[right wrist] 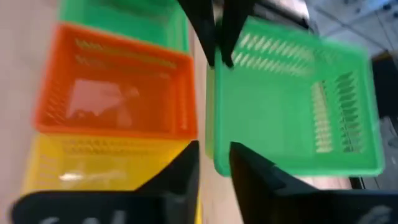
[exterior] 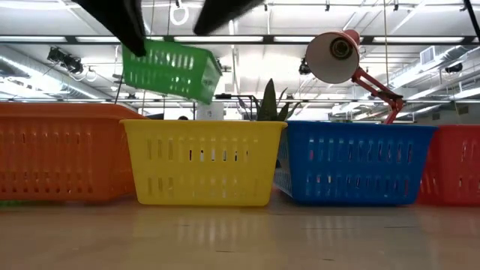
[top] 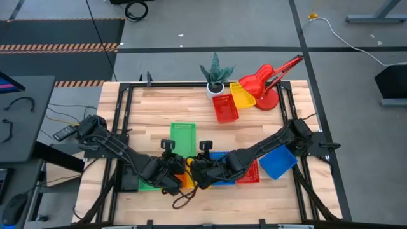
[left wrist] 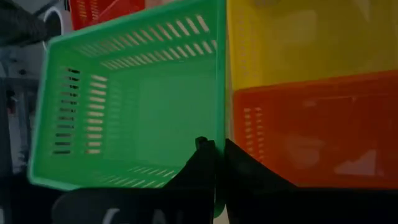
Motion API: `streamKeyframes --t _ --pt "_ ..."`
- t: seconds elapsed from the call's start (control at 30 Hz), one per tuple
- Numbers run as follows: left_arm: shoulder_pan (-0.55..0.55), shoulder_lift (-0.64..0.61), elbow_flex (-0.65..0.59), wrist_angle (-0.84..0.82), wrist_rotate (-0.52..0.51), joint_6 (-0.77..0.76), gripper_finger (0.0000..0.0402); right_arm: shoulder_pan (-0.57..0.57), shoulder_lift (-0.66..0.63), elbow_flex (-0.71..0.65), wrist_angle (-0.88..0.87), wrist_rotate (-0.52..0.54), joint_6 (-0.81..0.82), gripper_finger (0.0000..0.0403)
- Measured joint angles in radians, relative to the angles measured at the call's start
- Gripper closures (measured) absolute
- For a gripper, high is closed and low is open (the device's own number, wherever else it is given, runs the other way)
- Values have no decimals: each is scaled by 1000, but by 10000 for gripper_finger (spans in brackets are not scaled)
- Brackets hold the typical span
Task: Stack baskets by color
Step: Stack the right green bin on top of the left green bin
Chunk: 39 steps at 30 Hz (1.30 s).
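The left end effector (left wrist: pixel 214 146) was closed on the rim of a green basket (exterior: pixel 172 71), which hung tilted in the air above the yellow basket (exterior: pixel 202 161) and the orange basket (exterior: pixel 60 154) on the bench (top: pixel 159 102). The right end effector (right wrist: pixel 214 152) was open, its fingers on either side of the same rim, but I could not tell whether they touched it. From above, both arms hid most of the front baskets, and from the low camera the red basket (exterior: pixel 454 165) beside the blue basket (exterior: pixel 352 161) was cut off at the edge.
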Motion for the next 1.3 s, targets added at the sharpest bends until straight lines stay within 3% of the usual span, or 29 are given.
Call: streamKeyframes --t 0.13,0.23,0.43,0.53,0.67,0.83,1.07,1.3 --pt "-62 0 -1 -120 -1 -129 389 58 -15 2 80 11 -25 256" --pt "-147 1 8 -224 6 -285 389 113 -15 -9 110 90 -18 240" --pt "-366 0 13 -298 264 -537 389 231 -13 -98 158 313 65 245" --pt "-474 0 13 -290 316 -658 389 273 -13 -133 176 391 128 249" --pt "-575 0 -8 -251 288 -784 389 304 -13 -160 229 451 148 251" --pt "-636 0 -85 -151 113 -812 389 315 -13 -163 253 453 145 251" --pt "-630 0 -221 7 111 -775 382 314 -11 -164 249 452 140 251" --pt "-631 0 -243 73 128 -798 382 314 -11 -164 249 452 143 251"
